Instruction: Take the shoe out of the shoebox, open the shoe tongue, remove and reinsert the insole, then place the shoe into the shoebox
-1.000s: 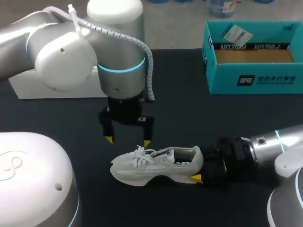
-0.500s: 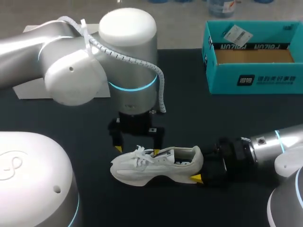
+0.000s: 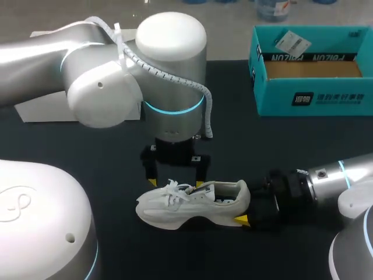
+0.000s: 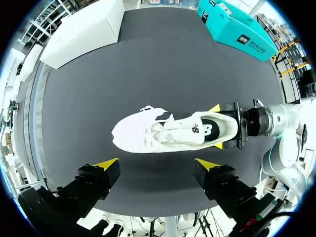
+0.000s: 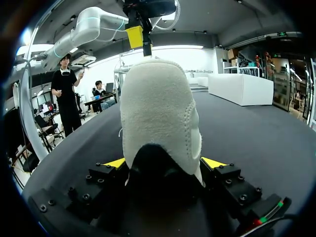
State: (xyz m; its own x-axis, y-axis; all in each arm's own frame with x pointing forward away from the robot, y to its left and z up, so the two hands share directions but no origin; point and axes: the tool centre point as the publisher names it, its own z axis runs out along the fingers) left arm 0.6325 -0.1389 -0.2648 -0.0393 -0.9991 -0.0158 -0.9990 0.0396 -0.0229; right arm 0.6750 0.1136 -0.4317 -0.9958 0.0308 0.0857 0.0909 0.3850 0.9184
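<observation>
A white sneaker (image 3: 192, 204) stands upright on the black table (image 3: 87, 140), toe to the left. My right gripper (image 3: 245, 205) comes in low from the right and is shut on the sneaker's heel (image 5: 160, 113), a yellow-tipped finger against each side. In the left wrist view the right gripper's fingertips (image 4: 215, 108) flank the heel of the sneaker (image 4: 163, 134). My left gripper (image 3: 175, 183) hangs open just above and behind the laces, fingers pointing down; in its own view, the left gripper (image 4: 157, 165) has nothing between its fingers. The teal shoebox (image 3: 309, 96) stands open and empty at the back right.
A white box (image 3: 35, 108) lies at the back left, partly behind my left arm. In the left wrist view the teal shoebox (image 4: 234, 29) and the white box (image 4: 81, 32) sit far beyond the sneaker, with bare black table between.
My left arm has moved right and down, bringing its open gripper from the sneaker's upper left to just above the laces. The right gripper and sneaker have not moved.
</observation>
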